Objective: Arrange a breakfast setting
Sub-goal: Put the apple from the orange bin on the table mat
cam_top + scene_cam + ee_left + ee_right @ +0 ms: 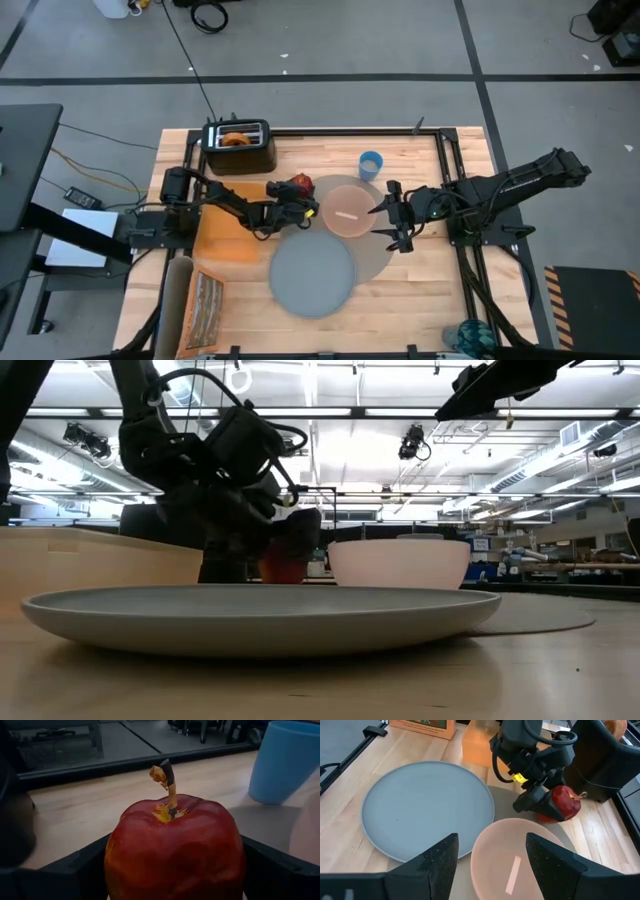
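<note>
Both arms are matte black with rounded jointed links and looped black cables, the left tool (547, 805) wearing a small yellow tag just behind its wedge-shaped fingers, the right tool (490, 857) with coarse-grained black fingers.

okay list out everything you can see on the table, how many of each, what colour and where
apple: one, red, between the left gripper's fingers, beside the bowl
bowl: one, translucent pink, on the mat
mat: one, grey-tan, mid-table
plate: one, grey, overlapping the mat's near edge
cup: one, blue, beyond the bowl
toaster: one, black, far left corner, something orange-brown in its slot
bin: one, orange, under the left arm
left gripper: around the apple
right gripper: open, beside the bowl
</note>
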